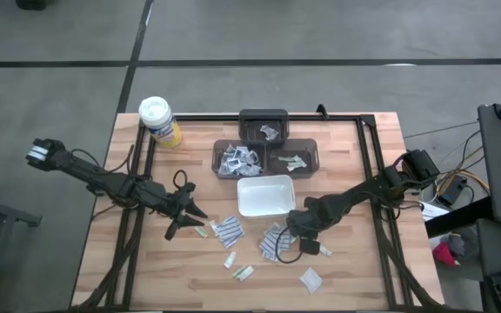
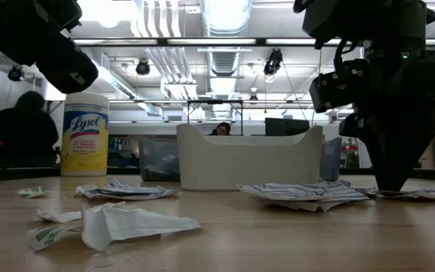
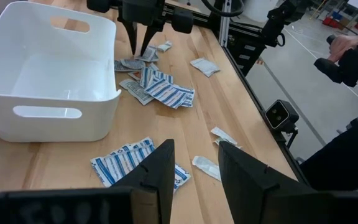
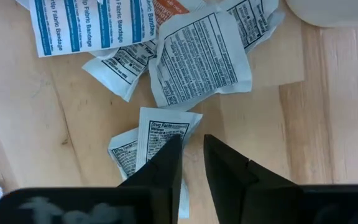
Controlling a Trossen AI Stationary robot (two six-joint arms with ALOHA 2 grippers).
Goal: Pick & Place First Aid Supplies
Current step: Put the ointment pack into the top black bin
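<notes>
A dozen or so small flat first aid packets lay scattered over the middle and near half of the wooden surface, some overlapping in loose heaps, a few singles lying nearer the front edge. One white packet with black print lay directly under the right gripper, partly overlapping a second packet beside it. Through the right wrist camera the two dark fingers stood close together with only a thin gap, poised over that packet's edge; I could not tell whether they had pinched it or were merely touching down on it.

Just beyond the heap sat a white rectangular tray, empty as far as I could see, and behind it three dark bins already holding some packets. A yellow canister with a white lid stood near the far left corner.

The left gripper hovered well above the left part of the scatter, its fingers parted and holding nothing.

The risk, to my eye, was the overlap: closing fingers could catch both packets at once, or slide off the flat foil and push it across the wood without lifting it.
</notes>
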